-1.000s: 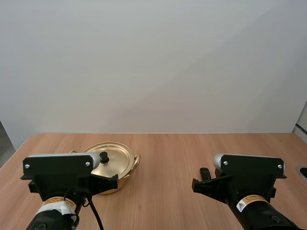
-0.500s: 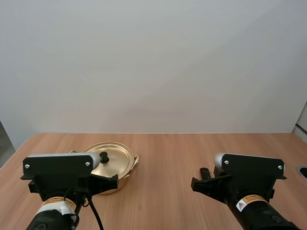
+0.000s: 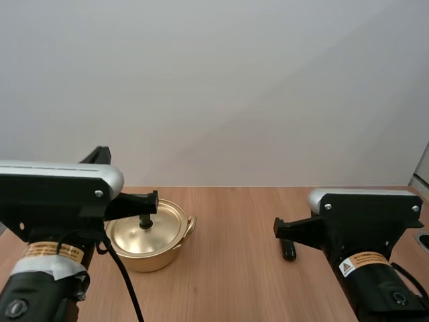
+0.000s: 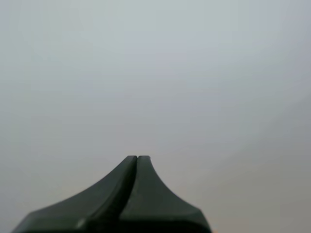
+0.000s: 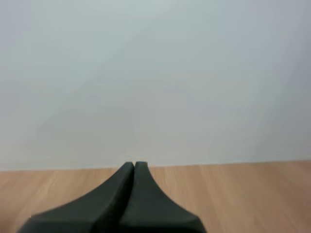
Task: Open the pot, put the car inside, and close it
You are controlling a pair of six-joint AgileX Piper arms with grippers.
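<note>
The pot and its lid are finished in shiny gold, the lid's knob in black. The table is coloured light brown with fine wood grain. The left gripper, the right gripper and a small object at the right are coloured black.

On my feed I see 1 wooden table, its light-brown grain running front to back, and 1 plain white wall rising behind its far edge.
</note>
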